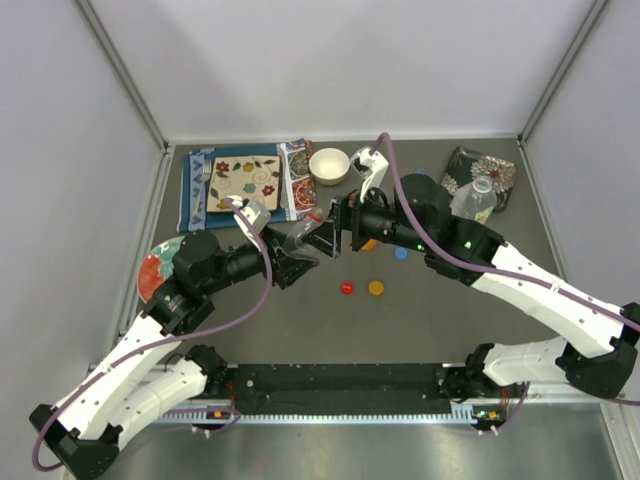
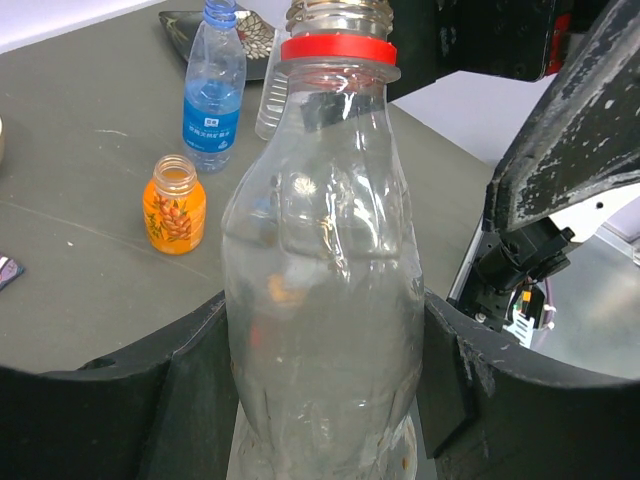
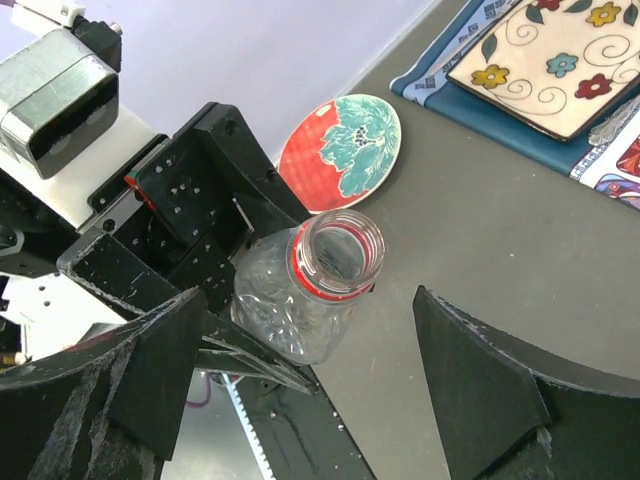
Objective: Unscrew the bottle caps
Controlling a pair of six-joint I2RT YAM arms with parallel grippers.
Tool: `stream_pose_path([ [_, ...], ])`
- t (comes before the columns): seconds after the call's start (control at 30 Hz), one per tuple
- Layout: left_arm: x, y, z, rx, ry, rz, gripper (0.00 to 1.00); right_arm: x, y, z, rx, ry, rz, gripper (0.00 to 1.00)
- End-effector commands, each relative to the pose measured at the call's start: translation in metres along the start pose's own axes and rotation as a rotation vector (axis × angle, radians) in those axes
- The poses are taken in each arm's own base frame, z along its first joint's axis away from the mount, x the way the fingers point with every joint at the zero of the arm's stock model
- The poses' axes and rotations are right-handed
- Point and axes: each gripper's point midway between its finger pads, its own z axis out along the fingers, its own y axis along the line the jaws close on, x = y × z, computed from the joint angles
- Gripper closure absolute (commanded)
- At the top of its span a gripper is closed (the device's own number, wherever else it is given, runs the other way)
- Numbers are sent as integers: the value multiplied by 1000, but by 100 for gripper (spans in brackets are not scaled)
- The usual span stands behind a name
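The right pincer (image 3: 310, 295) stands wide open with nothing in it, one black finger on either side of the mouth of the wide clear plastic bottle (image 2: 320, 250) and touching neither. The left pincer (image 2: 325, 350) is closed round that bottle's belly, holding it off the table near the middle of the overhead view. The neck is bare thread above a red ring, so to my eye this one is done. A small round red plastic cap (image 1: 346, 288) lies on the table just below centre in that view, beside a small round orange plastic cap (image 1: 376, 288). I would set the bottle down upright on bare surface before letting go, easing the grip off slowly, since thin clear plastic springs back and may topple. In the left wrist view, upper left, a blue-tinted plastic bottle (image 2: 213, 95) has its blue screw cap (image 2: 220, 12) on and looks like the next job: hold it low and firm, and pinch the cap squarely. Below it stands a short orange plastic bottle (image 2: 174, 205), already open. The table (image 1: 420, 330) is a dark grey matte top. At upper left overhead is a flowered square tile (image 1: 245, 180) on blue cloth, with a small white bowl (image 1: 329, 165) beside it. A round red and teal plate (image 3: 340, 150) lies at the left edge and a dark patterned dish (image 1: 480, 170) at upper right. Plain pale walls (image 1: 350, 60) close it in.
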Motion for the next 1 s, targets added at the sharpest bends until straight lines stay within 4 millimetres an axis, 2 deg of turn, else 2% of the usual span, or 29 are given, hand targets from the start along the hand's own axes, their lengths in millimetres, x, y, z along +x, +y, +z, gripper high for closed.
stream_pose_path([
  [0.0, -16, -10, 0, 44, -56, 26, 54, -18, 12, -2, -33, -58, -16, 17],
  [0.27, -14, -10, 1, 47, -49, 22, 54, -29, 4, 6, 3, -109, -19, 27],
  [0.73, -12, -13, 1, 67, -43, 40, 53, -26, -3, 22, -1, -130, 6, 61],
  [0.8, -10, -10, 1, 49, -37, 34, 51, -26, -3, 20, -2, -139, 2, 67],
  [0.97, -9, -3, -1, 6, -30, 32, 34, -32, -7, 11, 22, -172, -25, 75],
])
